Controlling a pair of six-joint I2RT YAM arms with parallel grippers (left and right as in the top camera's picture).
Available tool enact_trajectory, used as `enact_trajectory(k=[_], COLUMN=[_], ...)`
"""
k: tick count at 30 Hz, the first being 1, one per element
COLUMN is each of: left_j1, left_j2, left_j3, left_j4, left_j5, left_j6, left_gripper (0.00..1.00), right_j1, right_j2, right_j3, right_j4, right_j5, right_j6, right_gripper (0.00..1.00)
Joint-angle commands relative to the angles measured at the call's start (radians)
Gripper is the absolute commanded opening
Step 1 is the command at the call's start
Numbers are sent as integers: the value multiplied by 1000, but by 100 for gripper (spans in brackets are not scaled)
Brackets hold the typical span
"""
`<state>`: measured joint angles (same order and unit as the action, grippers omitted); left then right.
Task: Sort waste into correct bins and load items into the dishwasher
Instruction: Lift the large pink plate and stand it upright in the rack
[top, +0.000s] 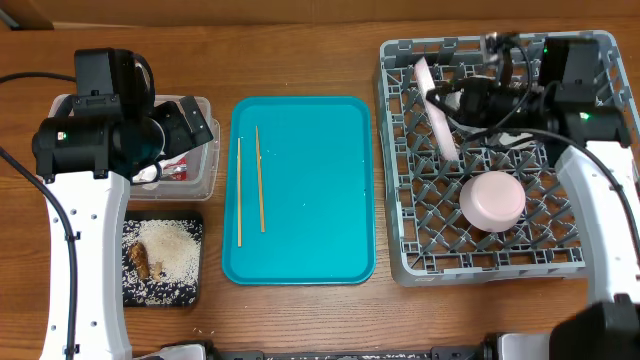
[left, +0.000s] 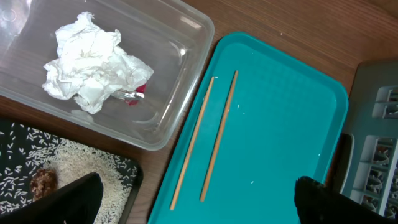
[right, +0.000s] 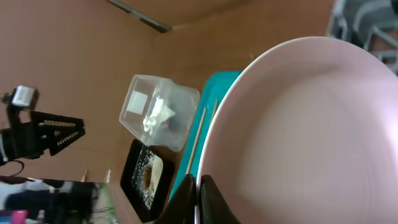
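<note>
Your right gripper (right: 198, 186) is clamped on the rim of the white round plate (right: 311, 137), one dark finger on each face. In the overhead view it holds that plate on edge, leaning a little, over the far-left part of the large square grey plastic dish rack (top: 560, 240). You cannot tell from these views whether the plate's lower edge rests between the pegs. Nearer the front of the rack, a white bowl (top: 492, 200) sits upside down on the lattice floor.

Your left gripper (left: 198, 183) has its fingers spread wide with nothing between them. It hangs above the right end of the clear rectangular plastic tub (left: 186, 56). Inside the tub lie the crumpled white paper napkin (left: 96, 59) and the shiny red twisted wrapper (left: 135, 93), which touches the napkin's right edge.

Just in front of the tub, the flat black rectangular tray (left: 18, 162) holds the white rice grains (left: 81, 165) and the brown food scrap (left: 43, 182).

Between the bins and the rack, the large teal tray (left: 280, 106) carries the pair of thin wooden chopsticks (left: 221, 134). They lie side by side near its left edge, close but not touching. Everything stands on the brown wooden table (top: 300, 50).
</note>
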<state>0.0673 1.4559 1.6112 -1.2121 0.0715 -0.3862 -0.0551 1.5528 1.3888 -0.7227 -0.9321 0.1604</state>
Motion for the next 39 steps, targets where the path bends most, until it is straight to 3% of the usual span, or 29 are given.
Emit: enact_trajectory(k=[1,12,22,29,30,31,34,39], left_j1=[-2,-2,-2,-2,-2,-2,-2,-2], left_j2=[-3,-3,-3,-3,-3,-3,-3,-3], left_j3=[14,14,14,14,14,14,14,14], left_j4=[1,1,1,1,1,1,1,1], left_j5=[-1,-1,-1,-1,-1,-1,-1,-1], left_j6=[-6,-6,-6,-6,-6,-6,-6,-6], left_gripper=[100,100,100,100,100,100,100,100], right_j1=[-21,-25,-47,-82,-89,-102,-119,-142], right_j2=[37,79,79,79,79,79,79,79], right_j3=[-35,-42,-42,-42,-42,-42,-42,-41], right_j4=[23,27,71,59,59,58,58,59], right_j5=[-56,94,172,218,217,217,217,231], right_j6=[0,3,156,155,155,155,155,154], right_gripper=[4,6,5,5,8,18,28,60])
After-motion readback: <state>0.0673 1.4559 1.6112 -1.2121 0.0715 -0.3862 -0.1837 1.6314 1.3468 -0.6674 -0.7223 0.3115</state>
